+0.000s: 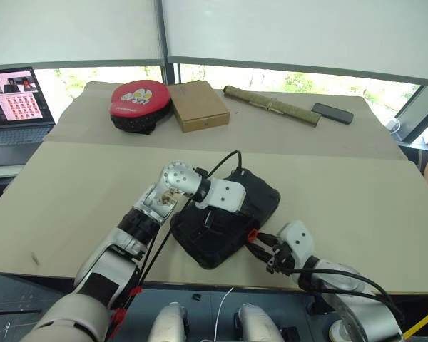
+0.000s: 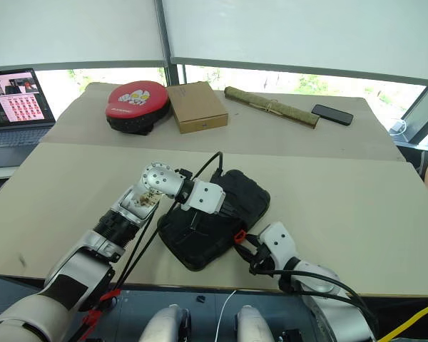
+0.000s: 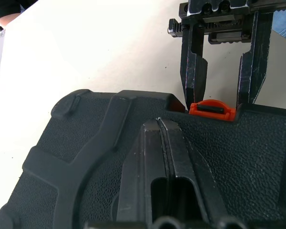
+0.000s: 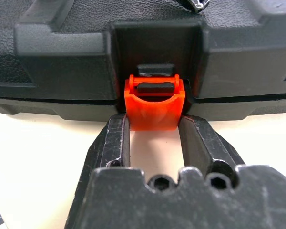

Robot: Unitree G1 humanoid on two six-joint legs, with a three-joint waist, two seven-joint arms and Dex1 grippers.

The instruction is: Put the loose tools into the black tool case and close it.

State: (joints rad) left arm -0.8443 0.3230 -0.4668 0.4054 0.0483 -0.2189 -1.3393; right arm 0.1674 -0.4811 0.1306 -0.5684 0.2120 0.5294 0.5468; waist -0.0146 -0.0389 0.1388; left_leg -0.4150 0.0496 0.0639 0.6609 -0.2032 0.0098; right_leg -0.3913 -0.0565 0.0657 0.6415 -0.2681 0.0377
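Red pad [image 1: 139, 104], cardboard box [image 1: 197, 105], phone [image 1: 332, 112], laptop [image 1: 16, 107] on table [image 1: 357, 192]

1. The scene is lit by bright daylight, which is admitted through the windows [image 1: 271, 80] behind the table [image 1: 342, 192] beneath drawn blinds [image 1: 292, 32].
2. The strip of window glass is overexposed, and the greenery outside is washed out.
3. The pale tabletop is evenly lit; only soft, short shadows are cast beside the black tool case [image 1: 225, 221].
4. Slight bending of straight lines is seen towards the edges of the head views.
5. In the right wrist view the orange latch [image 4: 155, 107] is rendered sharply, and a faint sheen is seen on it.
6. In the left wrist view the case's grained surface is shown crisply, while the far background is softened.
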